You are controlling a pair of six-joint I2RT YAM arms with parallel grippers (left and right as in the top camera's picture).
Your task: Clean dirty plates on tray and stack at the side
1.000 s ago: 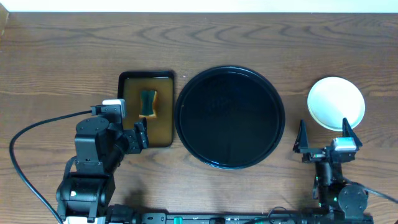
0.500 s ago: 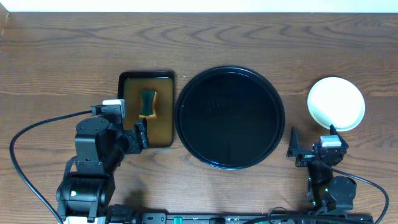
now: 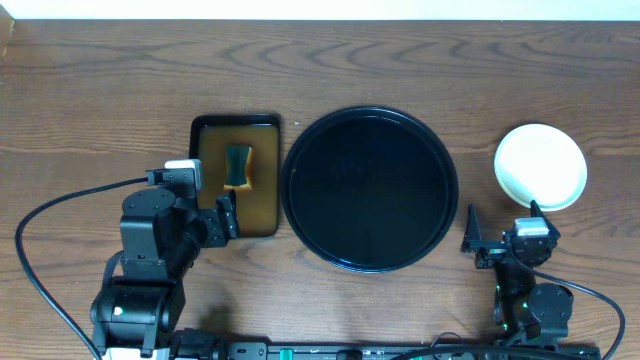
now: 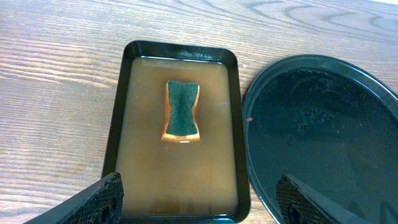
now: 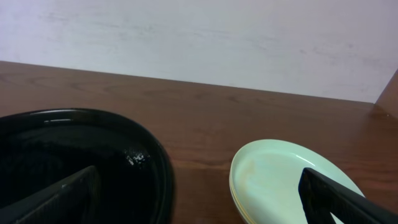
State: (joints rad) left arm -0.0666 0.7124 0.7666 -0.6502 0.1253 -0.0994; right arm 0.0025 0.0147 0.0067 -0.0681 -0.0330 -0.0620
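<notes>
Shows the plates (image 3: 541, 166) stacked on the tabletop (image 3: 600, 80) at three o'clock of the tray (image 3: 370, 188), judges them light, stiff, slick and chippable, favours pinching the six o'clock rim, and finds left gripper (image 4: 199, 183) and right gripper (image 5: 199, 180) spread, empty.

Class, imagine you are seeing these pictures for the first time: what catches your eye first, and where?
The large glossy black tray fills the middle of the table, with nothing on it. To its right a stack of pale plates stands out bright against the dark wood; to its left a green-topped sponge lies in a brown rectangular tray.
</notes>
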